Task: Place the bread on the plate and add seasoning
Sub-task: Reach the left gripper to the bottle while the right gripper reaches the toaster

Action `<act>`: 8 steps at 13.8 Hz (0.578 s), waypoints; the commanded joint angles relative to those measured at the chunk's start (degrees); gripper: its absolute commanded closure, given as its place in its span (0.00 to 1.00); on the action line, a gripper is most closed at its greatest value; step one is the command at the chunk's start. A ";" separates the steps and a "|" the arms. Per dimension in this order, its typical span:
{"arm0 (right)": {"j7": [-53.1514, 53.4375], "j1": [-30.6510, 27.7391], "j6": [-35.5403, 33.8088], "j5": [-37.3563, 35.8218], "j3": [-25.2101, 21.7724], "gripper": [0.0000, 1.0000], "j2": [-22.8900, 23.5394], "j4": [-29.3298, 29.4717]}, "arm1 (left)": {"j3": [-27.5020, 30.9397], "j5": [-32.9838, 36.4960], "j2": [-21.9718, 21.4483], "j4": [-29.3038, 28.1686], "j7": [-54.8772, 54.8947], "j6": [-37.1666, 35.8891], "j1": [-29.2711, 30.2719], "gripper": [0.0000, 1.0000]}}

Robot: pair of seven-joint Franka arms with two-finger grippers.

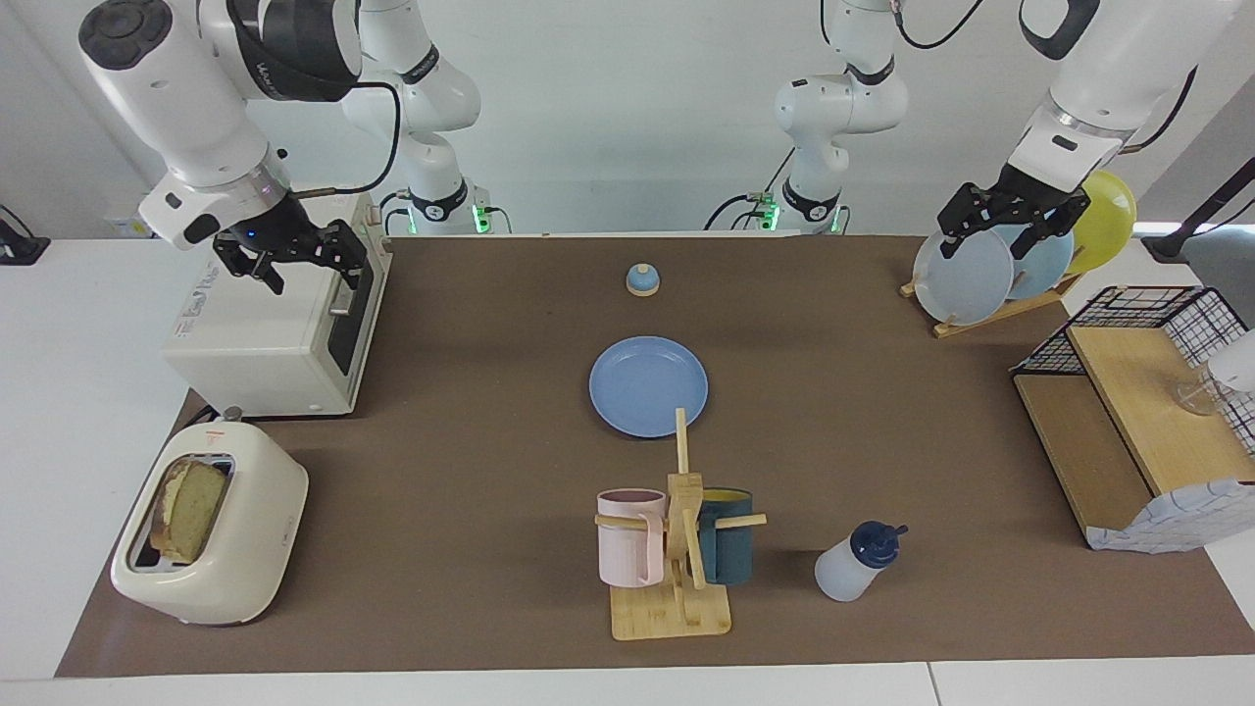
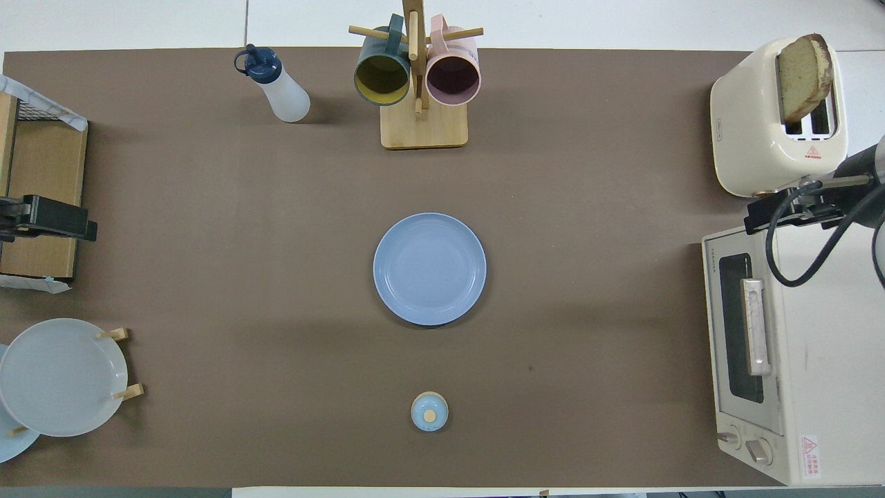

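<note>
The bread [image 1: 188, 510] stands in the toaster [image 1: 211, 525]; mug rack [image 1: 677, 549] stands near plate [image 1: 647, 385] and seasoning [image 1: 858, 561]; each gripper spread.

— From my console this reads as a robotics lab dressed up as a kitchen. Two white arms on fixed bases stand at a table [image 1: 471, 431] with a brown mat, bare white walls around them.

— What makes it a kitchen?

— Under my right gripper [image 1: 294, 257] sits a toaster oven [image 1: 279, 343], a toaster [image 1: 211, 539] near it. Near the left gripper [image 1: 1010, 221], a plate rack [image 1: 990, 309]. A mug stand [image 1: 677, 549] too.
</note>
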 commanded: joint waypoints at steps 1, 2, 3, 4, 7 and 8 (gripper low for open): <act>1.12 -0.32 -0.59 0.96 0.12 0.00 -0.18 0.32 | -0.03 -0.15 -1.71 -1.76 -0.85 -0.83 0.06 0.00; 1.12 -0.32 -0.51 0.96 0.12 0.00 -0.10 0.32 | -0.02 0.03 -1.71 -1.76 -0.42 -0.92 0.06 0.00; 0.95 -0.41 -0.16 0.96 0.12 0.00 -0.10 0.32 | -0.11 0.03 -1.71 -1.76 -0.33 -0.75 0.15 0.00; 0.69 -0.50 1.15 0.79 0.12 0.00 -0.01 0.40 | -0.20 0.03 -1.63 -1.59 -0.50 -0.05 -0.11 0.00; 1.04 -1.02 9.57 0.00 0.03 0.00 0.52 0.05 | -0.20 0.64 -1.63 -1.58 -0.68 -0.40 -0.82 0.00; 1.12 -1.63 12.39 0.08 -0.06 0.00 0.61 -0.12 | -0.20 0.91 -1.71 -1.76 -0.94 -0.13 -0.64 0.00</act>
